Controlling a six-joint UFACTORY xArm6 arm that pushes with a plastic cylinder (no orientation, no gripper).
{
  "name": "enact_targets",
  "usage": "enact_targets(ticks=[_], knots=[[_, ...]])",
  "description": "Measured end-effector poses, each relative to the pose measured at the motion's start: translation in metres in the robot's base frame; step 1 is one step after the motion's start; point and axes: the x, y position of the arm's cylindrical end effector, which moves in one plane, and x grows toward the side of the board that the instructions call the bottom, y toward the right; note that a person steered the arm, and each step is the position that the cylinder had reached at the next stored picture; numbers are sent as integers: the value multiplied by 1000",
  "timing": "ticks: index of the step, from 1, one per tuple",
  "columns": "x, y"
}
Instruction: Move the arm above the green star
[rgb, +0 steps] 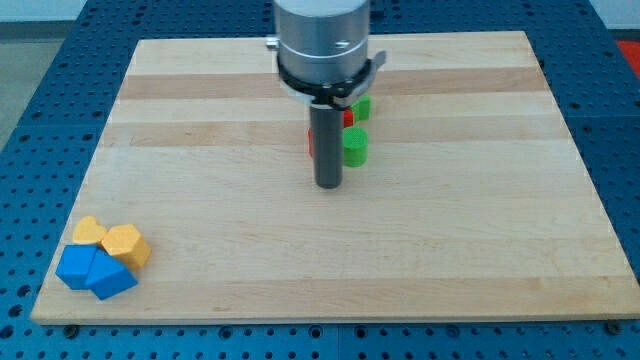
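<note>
My tip (329, 185) is seen just above frame centre on the wooden desk (480, 250); no claw is fitted, nothing is held. A green block (355, 146) sits just right of the rod, a second green block (361, 106) above it; which is the star cannot be told. Red blocks (347, 118) are partly hidden behind the rod. Two orange blocks (125, 244) and blue blocks (92, 272) are clustered, touching, at lower left.

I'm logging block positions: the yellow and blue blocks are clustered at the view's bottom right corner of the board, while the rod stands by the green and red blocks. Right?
Not quite. The camera view shows the yellow blocks and blue blocks clustered at the view's bottom left corner. The rest holds: my tip stands by the green blocks and red blocks.
</note>
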Motion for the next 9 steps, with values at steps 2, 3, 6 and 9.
enact_targets(ticks=[2, 3, 6, 9], knots=[[-18, 33], [-30, 46], [-74, 128], [-200, 69]])
